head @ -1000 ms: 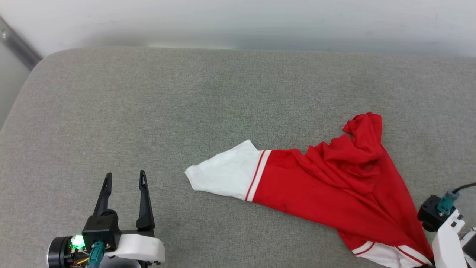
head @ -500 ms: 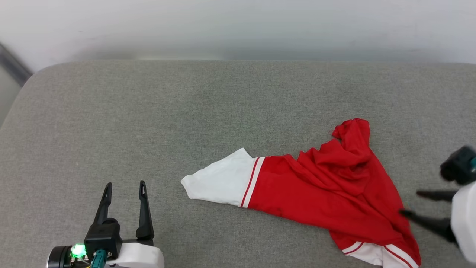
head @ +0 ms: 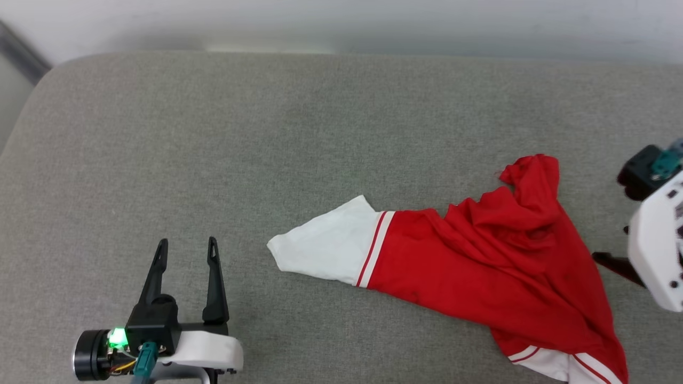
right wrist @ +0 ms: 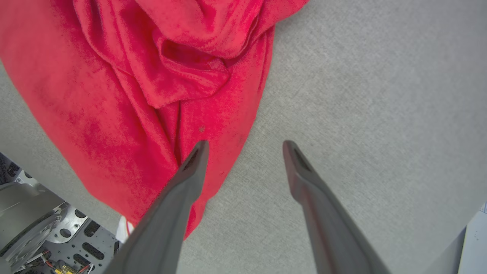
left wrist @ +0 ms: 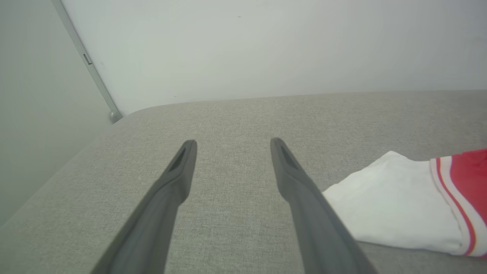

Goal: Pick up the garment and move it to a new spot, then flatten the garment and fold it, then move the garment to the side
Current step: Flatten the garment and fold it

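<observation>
I am looking down at a grey fabric-covered worktop (head: 224,133) with a pale wall (head: 341,21) along its far edge. My left arm reaches in low at the near left. Its left pincer (head: 187,242) points toward the far side, its two dark fingers spread wide with nothing between them, hovering over bare grey cloth. My right arm comes in from the right edge as a pale wrist housing (head: 653,256) that hides most of its fingers in the head view, where a dark tip pokes out toward the left. In the right wrist view the right pincer (right wrist: 245,144) is also spread wide and holds nothing. One finger lies over the garment's red edge and the other over bare worktop, and I cannot tell whether either touches. The garment (head: 480,277) lies crumpled on the near right part of the worktop, well apart from the left pincer. Its white sleeve (head: 325,248), edged with red and white stripes, stretches flat toward the left. The red body is bunched into folds toward the far right, which hide the neck and chest. A second striped white sleeve (head: 555,365) is cut off by the near edge of the head view. Perforated metal of my own base (right wrist: 34,236) shows at a corner of the right wrist view.
</observation>
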